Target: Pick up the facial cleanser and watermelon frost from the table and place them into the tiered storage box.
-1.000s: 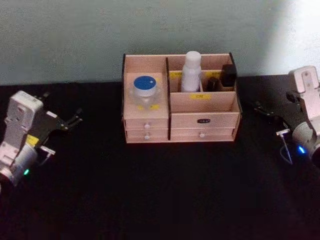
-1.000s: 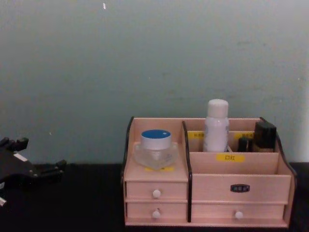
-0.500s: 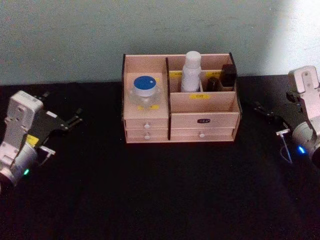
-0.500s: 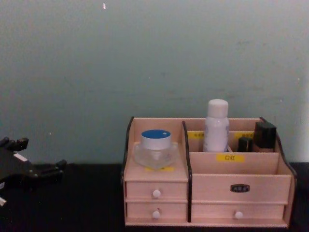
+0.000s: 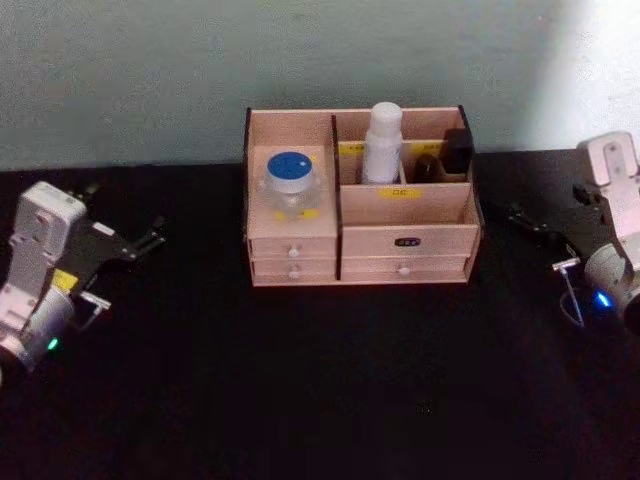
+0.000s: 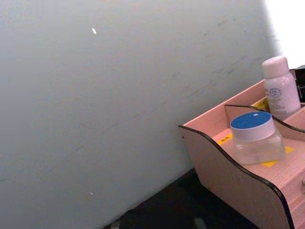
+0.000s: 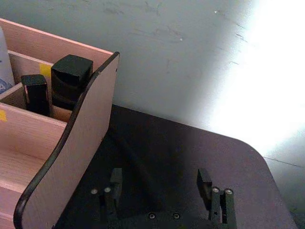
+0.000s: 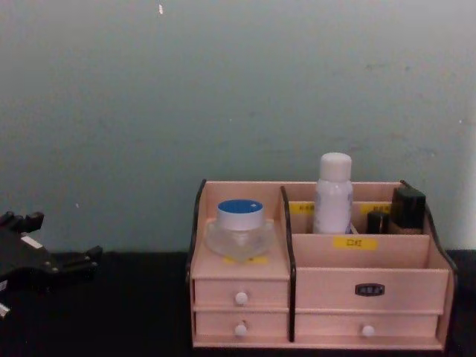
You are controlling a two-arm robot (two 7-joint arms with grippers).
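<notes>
The box (image 5: 360, 200) stands at the back of the black table (image 5: 320, 380), against the wall; a clear jar (image 5: 288, 180) with a blue lid sits on its left tier, above the two small drawers; a white bottle (image 5: 382, 145) stands upright in the rear right compartment, with two small dark items (image 5: 450, 155) beside it at the far right; which of these is the cleanser and which the watermelon frost I cannot tell; nothing loose lies on the table, so the task looks finished, both items seemingly stowed and nothing left to fetch; the left gripper (image 5: 140, 243) rests well left of the box, its opening unclear; the right gripper (image 7: 162, 191) sits well right of the box, jaws apart and holding nothing
</notes>
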